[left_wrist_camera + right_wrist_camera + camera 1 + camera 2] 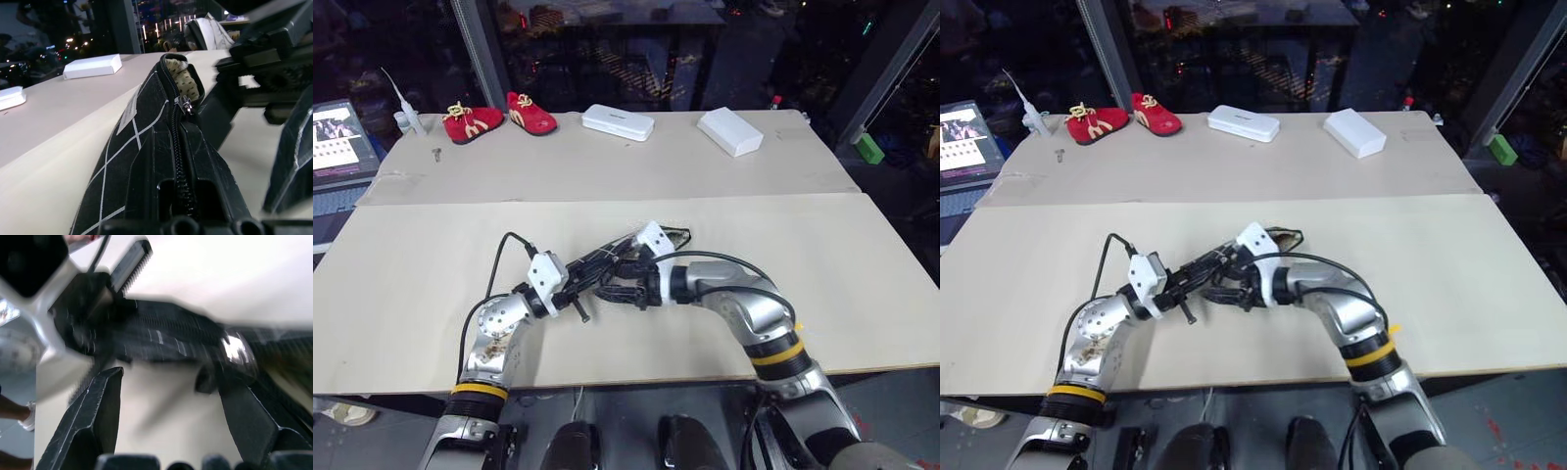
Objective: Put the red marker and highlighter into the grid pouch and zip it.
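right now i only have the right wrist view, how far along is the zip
Observer: Far from shut. In the left wrist view the slider sits just past the left fingertips, with a long stretch open beyond it to the far end of the grid pouch.
Operator: what's holding the other end
Observer: The left gripper is shut on that end of the pouch.
Operator: anything close by on the table
Observer: No. Two white boxes and a pair of red shoes lie at the far side of the table.
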Available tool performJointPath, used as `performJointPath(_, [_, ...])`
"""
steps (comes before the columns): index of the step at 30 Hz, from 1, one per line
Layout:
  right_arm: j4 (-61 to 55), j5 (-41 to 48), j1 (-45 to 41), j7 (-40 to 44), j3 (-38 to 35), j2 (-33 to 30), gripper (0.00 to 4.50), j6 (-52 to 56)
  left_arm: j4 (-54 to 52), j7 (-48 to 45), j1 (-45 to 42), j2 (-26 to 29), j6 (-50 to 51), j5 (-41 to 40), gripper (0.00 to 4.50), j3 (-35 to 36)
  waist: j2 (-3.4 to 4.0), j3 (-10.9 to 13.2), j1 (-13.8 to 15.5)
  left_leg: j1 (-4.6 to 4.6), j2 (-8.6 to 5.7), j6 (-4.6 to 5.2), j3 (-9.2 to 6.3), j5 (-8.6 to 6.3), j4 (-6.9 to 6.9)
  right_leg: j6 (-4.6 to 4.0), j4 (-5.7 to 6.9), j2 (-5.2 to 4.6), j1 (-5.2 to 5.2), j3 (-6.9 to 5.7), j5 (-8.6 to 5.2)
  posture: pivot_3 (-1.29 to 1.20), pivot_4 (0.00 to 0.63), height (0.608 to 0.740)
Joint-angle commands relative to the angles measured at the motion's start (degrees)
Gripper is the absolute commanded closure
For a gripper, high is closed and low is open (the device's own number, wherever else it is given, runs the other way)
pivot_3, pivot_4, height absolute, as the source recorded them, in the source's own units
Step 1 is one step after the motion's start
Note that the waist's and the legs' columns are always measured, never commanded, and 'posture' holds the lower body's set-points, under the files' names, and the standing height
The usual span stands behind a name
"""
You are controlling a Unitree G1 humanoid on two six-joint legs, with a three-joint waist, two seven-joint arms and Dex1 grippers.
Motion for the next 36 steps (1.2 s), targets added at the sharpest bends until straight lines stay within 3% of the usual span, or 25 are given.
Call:
performJointPath(1, [0.7, 0.0, -1.5, -1.3, -1.5, 0.6, 1.42, -1.0, -0.5, -0.2, -0.5, -0.4, -1.7, 0.3, 4.5, -0.3, 0.0, 0.0, -0.1, -0.01, 0.0, 0.0, -0.01, 0.0, 0.0, 0.0, -0.01, 0.0, 0.0, 0.0, 0.0, 0.0, 0.15, 0.74])
performJointPath(10, [-0.1, 0.2, -0.9, -0.3, -2.3, -2.5, 4.41, -2.0, -0.5, 0.0, -0.2, 0.0, -1.8, 0.1, 4.5, 0.1, 0.0, 0.0, 0.0, -0.02, 0.02, 0.0, -0.06, 0.0, 0.0, 0.01, -0.01, -0.04, -0.01, 0.0, 0.0, 0.0, 0.15, 0.74])
performJointPath(19, [-0.8, -1.6, -0.9, -0.7, -3.8, -8.1, 4.48, -3.7, -0.5, 0.1, -0.5, 0.2, -1.8, 0.1, 4.5, 0.6, 0.0, 0.0, -0.2, -0.05, 0.02, 0.0, -0.05, 0.0, 0.0, 0.01, -0.04, -0.02, -0.02, -0.01, 0.0, 0.0, 0.15, 0.74])
performJointPath(27, [3.6, -2.4, 0.3, 2.9, -11.8, -23.4, 4.48, -8.3, -1.3, 0.2, 0.6, 1.0, -1.7, -0.2, 4.5, 1.2, -0.02, 0.0, 0.2, -0.11, -0.02, 0.03, 0.0, -0.02, 0.0, 0.03, -0.15, -0.08, -0.01, -0.02, -0.01, 0.0, 0.15, 0.74])
performJointPath(35, [6.8, -1.5, 1.9, 4.1, -12.1, -22.7, 4.48, -11.5, -0.9, 0.0, 0.7, 1.2, -1.7, -0.4, 4.5, 0.9, -0.03, 0.0, -0.4, 0.0, 0.06, 0.04, 0.04, -0.03, -0.03, 0.01, -0.09, 0.07, 0.01, 0.02, -0.01, 0.0, 0.15, 0.74])
performJointPath(36, [6.9, -1.2, 2.2, 4.2, -12.1, -22.0, 4.17, -11.3, -0.7, -0.1, 0.5, 1.0, -2.0, -0.4, 4.5, 0.7, -0.03, 0.0, -0.4, 0.0, 0.06, 0.03, 0.04, -0.02, -0.03, 0.01, -0.09, 0.07, 0.01, 0.03, -0.01, 0.0, 0.15, 0.74])
